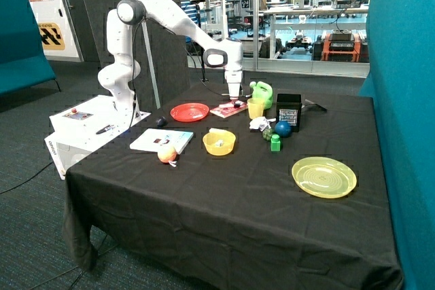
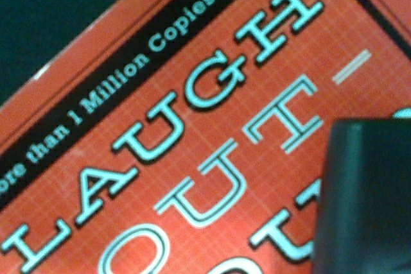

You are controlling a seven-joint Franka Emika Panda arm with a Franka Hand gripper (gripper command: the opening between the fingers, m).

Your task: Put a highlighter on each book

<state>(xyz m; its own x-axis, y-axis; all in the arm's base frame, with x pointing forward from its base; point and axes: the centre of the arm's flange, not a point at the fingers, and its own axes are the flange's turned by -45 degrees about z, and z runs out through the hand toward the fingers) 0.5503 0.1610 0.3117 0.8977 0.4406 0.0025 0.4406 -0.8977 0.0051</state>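
Note:
The gripper (image 1: 234, 96) points straight down and sits low over the small pink-red book (image 1: 228, 109) at the back of the table, next to the red plate. The wrist view is filled by that book's red cover (image 2: 192, 107) with teal letters, and a dark part of the gripper (image 2: 366, 203) stands close above it. No highlighter shows in the wrist view. A small dark thing (image 1: 239, 104) lies on this book by the gripper, too small to name. The larger white book (image 1: 162, 140) lies nearer the front with nothing on it. A small white thing (image 1: 216, 142) lies in the yellow bowl.
A red plate (image 1: 189, 111), a small black lump (image 1: 161, 121), a yellow cup (image 1: 255, 108), a green jug (image 1: 262, 92) and a black box (image 1: 288, 110) stand around the pink-red book. A yellow bowl (image 1: 219, 149), an orange ball (image 1: 167, 154), a blue ball (image 1: 283, 128), a green block (image 1: 275, 142) and a yellow plate (image 1: 324, 176) lie nearer the front.

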